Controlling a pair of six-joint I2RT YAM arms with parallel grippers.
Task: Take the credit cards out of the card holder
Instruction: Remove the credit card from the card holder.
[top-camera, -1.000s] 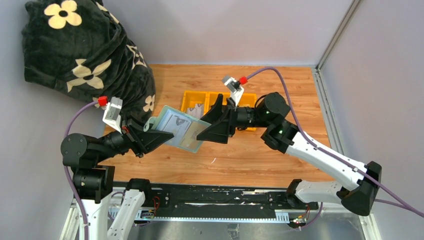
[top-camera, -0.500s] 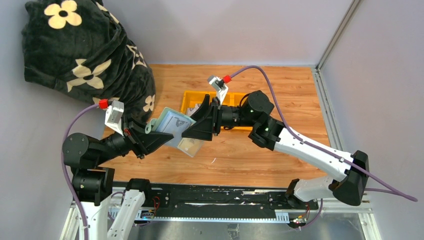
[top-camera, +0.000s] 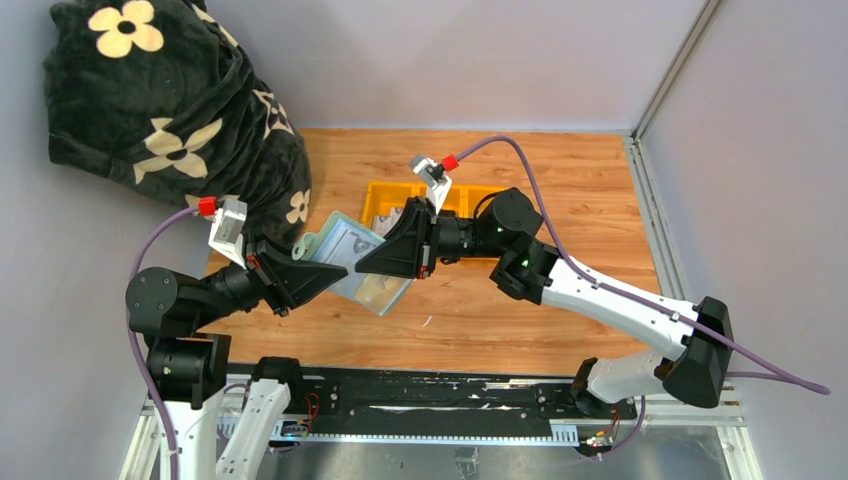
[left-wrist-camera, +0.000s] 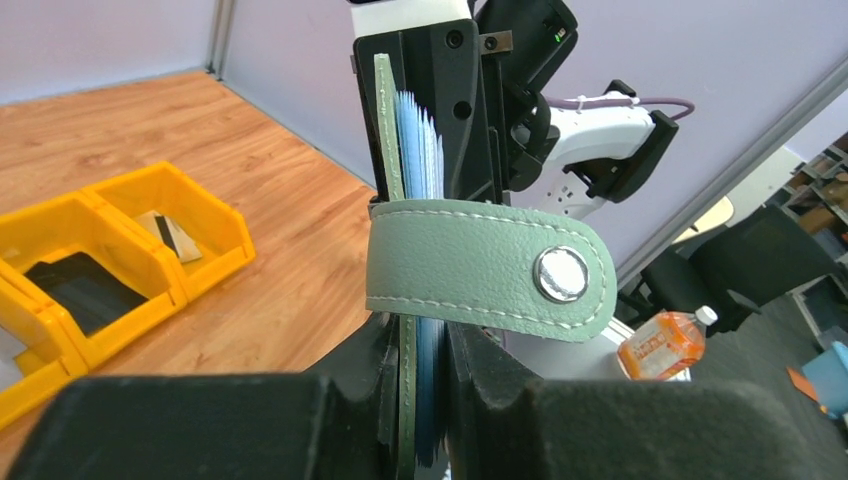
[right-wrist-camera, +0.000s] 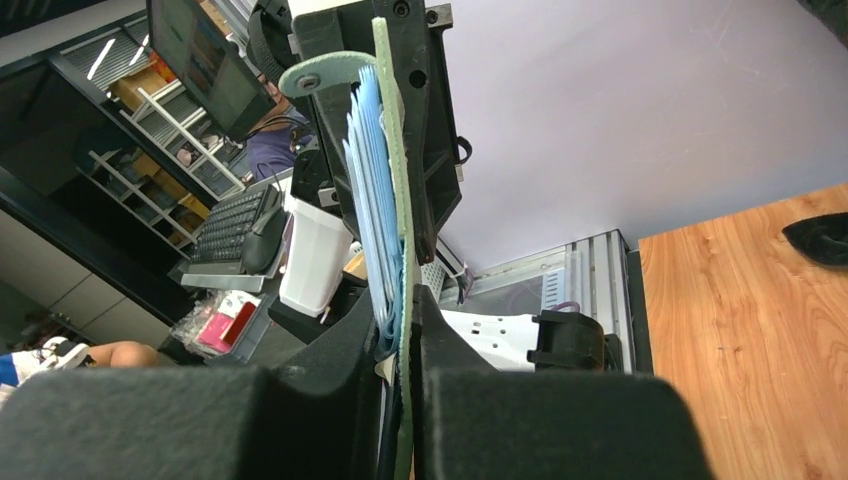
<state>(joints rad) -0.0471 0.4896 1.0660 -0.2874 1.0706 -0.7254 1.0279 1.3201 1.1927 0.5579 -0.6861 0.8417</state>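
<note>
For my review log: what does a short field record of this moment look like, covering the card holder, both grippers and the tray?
card holder: in the air above the table, between the two arms
clasp strap: unfastened, hanging free
left gripper: jaws shut on the card holder's clasp end
right gripper: jaws shut on its opposite end
yellow tray: on the table behind the arms
tray contents: black card in one compartment, tan striped card in the next
card leaving holder: cannot tell
</note>
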